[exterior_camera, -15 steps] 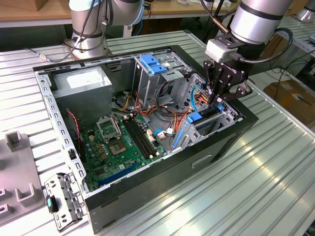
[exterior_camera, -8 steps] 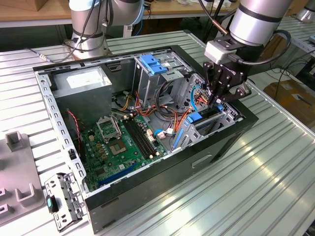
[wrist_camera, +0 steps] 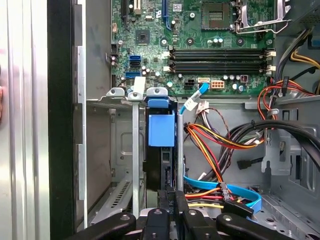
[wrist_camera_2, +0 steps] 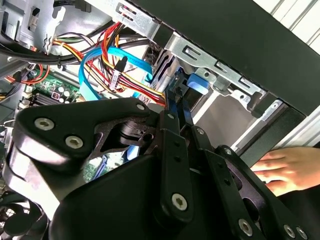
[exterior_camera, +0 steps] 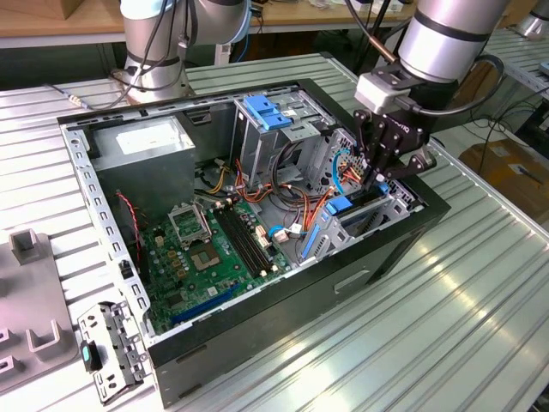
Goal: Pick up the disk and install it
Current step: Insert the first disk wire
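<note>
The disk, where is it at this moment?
The disk stands on edge in the metal drive bay at the exterior view's right of the computer case, directly under the end effector, beside the coloured cables.

A robotics lab or workshop. An open desktop computer case (exterior_camera: 257, 215) lies on a ribbed aluminium table (exterior_camera: 412, 326), robot arm bases (exterior_camera: 154, 43) are bolted alongside, and wooden workbenches (exterior_camera: 51, 21) stand behind.

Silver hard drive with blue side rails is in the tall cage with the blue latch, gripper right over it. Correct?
No. First wrist view: the silver hard drive with blue side rails is in the low metal bay by the case wall, not the tall cage. Gripper is right over it.
</note>
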`<state>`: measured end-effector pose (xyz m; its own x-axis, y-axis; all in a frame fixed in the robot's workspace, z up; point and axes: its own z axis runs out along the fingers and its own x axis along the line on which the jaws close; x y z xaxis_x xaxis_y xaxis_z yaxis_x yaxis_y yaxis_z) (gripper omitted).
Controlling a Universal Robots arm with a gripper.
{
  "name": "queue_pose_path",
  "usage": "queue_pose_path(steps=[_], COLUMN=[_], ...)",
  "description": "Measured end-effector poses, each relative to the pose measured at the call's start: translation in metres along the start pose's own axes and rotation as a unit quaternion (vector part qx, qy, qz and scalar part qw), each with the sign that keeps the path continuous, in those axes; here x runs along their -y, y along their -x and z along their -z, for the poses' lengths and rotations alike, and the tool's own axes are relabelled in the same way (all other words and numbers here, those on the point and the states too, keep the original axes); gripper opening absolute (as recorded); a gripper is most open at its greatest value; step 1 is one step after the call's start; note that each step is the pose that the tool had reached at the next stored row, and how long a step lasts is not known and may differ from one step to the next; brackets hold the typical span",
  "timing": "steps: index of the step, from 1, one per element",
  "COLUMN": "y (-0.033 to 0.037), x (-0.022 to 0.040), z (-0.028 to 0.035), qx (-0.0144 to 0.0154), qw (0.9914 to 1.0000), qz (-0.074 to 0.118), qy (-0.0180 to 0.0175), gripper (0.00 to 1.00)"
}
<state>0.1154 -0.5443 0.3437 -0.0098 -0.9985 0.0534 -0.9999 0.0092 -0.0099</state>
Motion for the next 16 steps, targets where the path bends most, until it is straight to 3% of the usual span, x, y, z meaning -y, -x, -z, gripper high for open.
queue_pose_path(steps=[6, 14, 16], y=[0.0001, 0.0, -0.0002], x=[0.0, 0.0, 0.0], z=[-0.0038, -0.0043, -0.0011], qx=[0.001, 0.0014, 0.0012], qw=[1.0, 1.0, 1.0], qz=[-0.001, -0.001, -0.001], qy=[0.0, 0.0001, 0.0], gripper=[0.17, 0.18, 0.18])
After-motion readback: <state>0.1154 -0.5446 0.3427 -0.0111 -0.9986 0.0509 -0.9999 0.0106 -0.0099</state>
